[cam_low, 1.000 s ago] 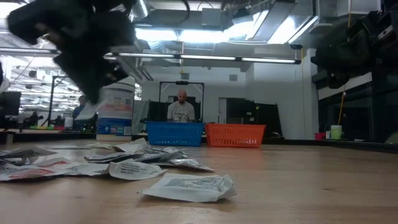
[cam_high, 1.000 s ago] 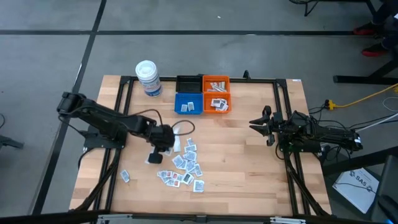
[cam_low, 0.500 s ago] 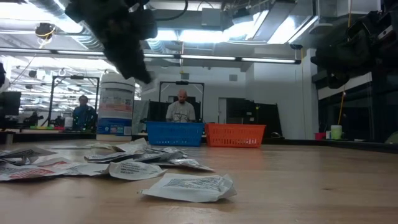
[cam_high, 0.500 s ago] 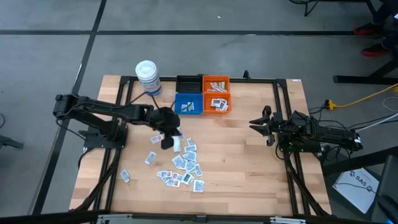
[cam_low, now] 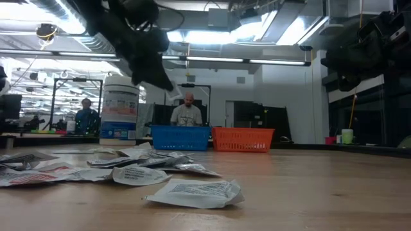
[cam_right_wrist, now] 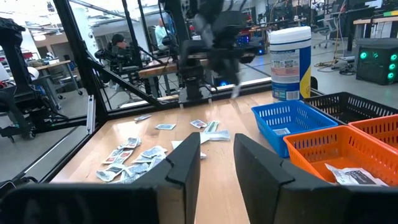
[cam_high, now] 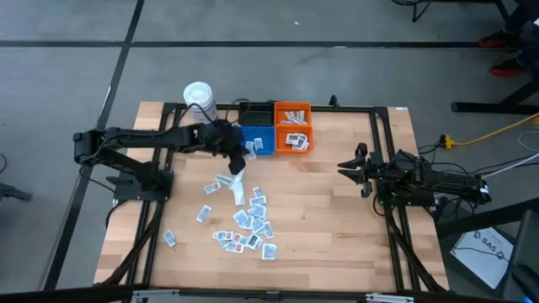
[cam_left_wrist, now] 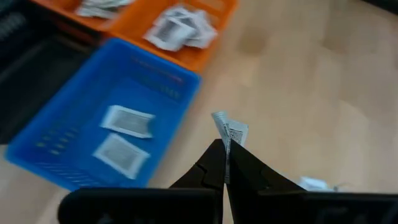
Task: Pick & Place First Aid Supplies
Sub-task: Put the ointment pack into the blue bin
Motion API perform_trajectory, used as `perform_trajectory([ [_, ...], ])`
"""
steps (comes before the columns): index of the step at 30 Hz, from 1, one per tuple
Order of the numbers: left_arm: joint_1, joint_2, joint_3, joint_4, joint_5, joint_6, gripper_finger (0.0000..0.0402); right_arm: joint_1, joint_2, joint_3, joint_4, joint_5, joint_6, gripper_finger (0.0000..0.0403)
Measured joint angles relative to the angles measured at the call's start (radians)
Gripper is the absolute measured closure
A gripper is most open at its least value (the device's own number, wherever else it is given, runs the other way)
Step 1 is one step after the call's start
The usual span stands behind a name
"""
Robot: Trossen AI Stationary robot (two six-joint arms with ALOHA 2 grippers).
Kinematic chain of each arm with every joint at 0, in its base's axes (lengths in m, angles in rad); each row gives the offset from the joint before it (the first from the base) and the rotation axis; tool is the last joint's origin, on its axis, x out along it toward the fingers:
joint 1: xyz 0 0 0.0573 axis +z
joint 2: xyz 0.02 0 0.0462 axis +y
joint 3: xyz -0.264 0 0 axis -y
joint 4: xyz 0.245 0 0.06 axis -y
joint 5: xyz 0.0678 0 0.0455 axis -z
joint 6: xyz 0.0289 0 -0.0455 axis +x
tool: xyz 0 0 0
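One small white sachet is pinched between the closed fingers of the left gripper, held in the air just beside the near edge of the blue bin. In the left wrist view the sachet sticks up past the fingertips, with the blue bin close by on one side and bare wood on the other.

Two flat sachets lie inside the blue bin, and more rest in the orange bin next to it. A second orange bin and a black bin sit behind these. The white tub stands near the black bin, toward the left arm's side.

Most of the remaining sachets are scattered loosely over the middle of the bench, with a single one well apart near the left edge.

The right gripper waits over the bench's right side, well apart from the sachets, its fingers parted with nothing between them.

A person sits in the room beyond the bench.
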Motion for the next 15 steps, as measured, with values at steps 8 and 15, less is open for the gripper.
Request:
perform_trajectory([
  [8, 0.097, 0.06, 0.0, 0.044, -0.008, -0.001, 0.04, 0.0, 0.0, 0.0, 0.0, 0.0, 0.0, 0.0303],
  [15, 0.143, 0.116, 0.0, 0.044, -0.007, -0.001, 0.0396, 0.0, 0.0, 0.0, 0.0, 0.0, 0.0, 0.0303],
])
